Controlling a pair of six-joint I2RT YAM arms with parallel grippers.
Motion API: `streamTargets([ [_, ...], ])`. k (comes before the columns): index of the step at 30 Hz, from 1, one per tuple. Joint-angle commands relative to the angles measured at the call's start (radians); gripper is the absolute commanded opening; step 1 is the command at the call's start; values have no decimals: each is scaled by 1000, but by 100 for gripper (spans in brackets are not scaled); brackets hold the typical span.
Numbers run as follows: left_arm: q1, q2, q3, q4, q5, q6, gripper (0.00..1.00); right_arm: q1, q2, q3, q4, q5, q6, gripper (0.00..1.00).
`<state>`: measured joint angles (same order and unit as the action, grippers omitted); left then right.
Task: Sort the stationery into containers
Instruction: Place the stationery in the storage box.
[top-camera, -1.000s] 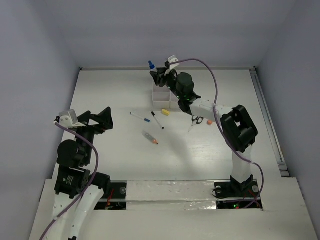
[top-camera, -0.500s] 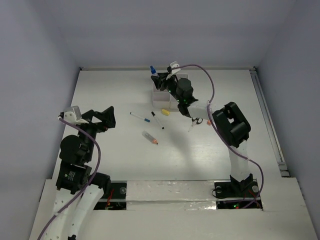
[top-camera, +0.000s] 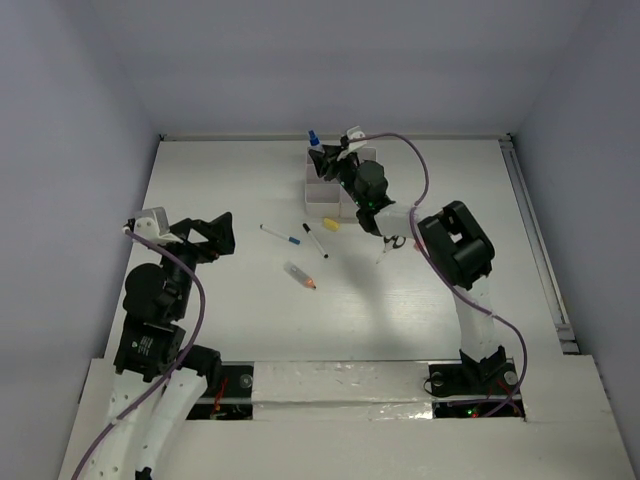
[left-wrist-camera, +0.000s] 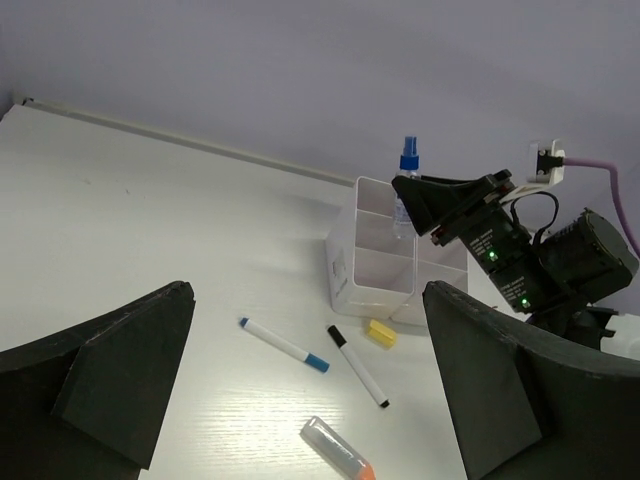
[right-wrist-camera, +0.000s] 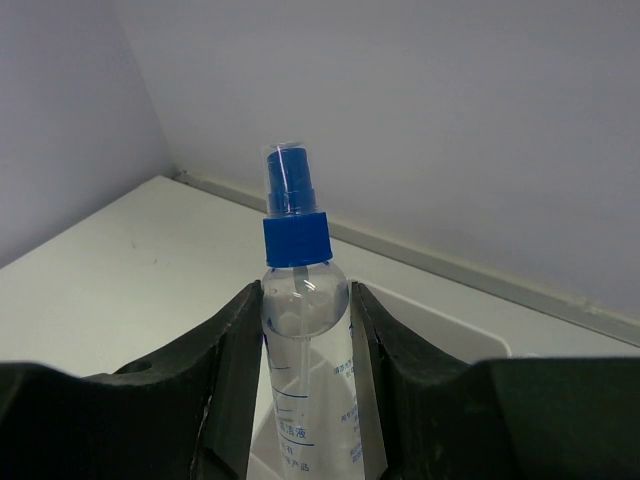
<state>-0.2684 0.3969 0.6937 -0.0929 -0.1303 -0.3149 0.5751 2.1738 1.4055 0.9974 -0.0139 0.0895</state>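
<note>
The right gripper (right-wrist-camera: 305, 330) is gripping a clear plastic spray bottle with a blue pump cap (right-wrist-camera: 297, 240). Its jaws are standing partly closed, and both black fingers (right-wrist-camera: 235, 370) are pressing against the bottle's shoulder, one on each side. The bottle is standing upright, with its cap and neck projecting above the fingertips.

In the overhead view, the bottle is sitting at the far end of the white plastic organiser tray of rectangular open-top compartments (top-camera: 322, 192), toward its left column. The fingers and the tray wall are hiding its lower body, so it cannot be told whether the base is resting inside a compartment or hanging above it.

The left gripper (left-wrist-camera: 308, 295) is hovering over the left side of the white table (top-camera: 220, 300). Its jaws are standing fully apart – holding nothing and touching nothing.

The remaining stationery is lying on the table in front of the tray:

- A thin white pen with a blue cap (top-camera: 280, 235) is lying left of centre.
- A thin white pen with a black cap (top-camera: 315, 240) is lying just beside it, apart from it.
- A small yellow eraser (top-camera: 331, 224) is lying near the tray's near edge.
- A translucent tube with an orange cap (top-camera: 300, 275) is lying nearer the arm bases – well apart from the tray.
- Black-handled scissors (top-camera: 393, 241) are lying partly under the right arm.
</note>
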Motion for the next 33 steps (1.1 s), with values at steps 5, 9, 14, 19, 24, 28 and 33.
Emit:
streamTargets([
  [5,-5,20,1,64,20,16,99,-14,47,10,193,75,-11,0],
  [9,-5,23,3,64,21,17,99,-14,64,9,205,78,1,0],
  [14,-5,28,3,64,23,19,99,-14,80,12,219,91,1,3],
  [19,-5,30,3,64,26,19,99,-14,93,12,239,101,3,7],
  [24,-5,28,3,64,26,19,99,-14,104,6,250,109,0,11],
  [28,-5,28,3,64,26,19,99,-14,103,-14,270,117,4,17],
  [33,-5,26,3,62,26,19,99,-14,93,-39,299,112,9,25],
])
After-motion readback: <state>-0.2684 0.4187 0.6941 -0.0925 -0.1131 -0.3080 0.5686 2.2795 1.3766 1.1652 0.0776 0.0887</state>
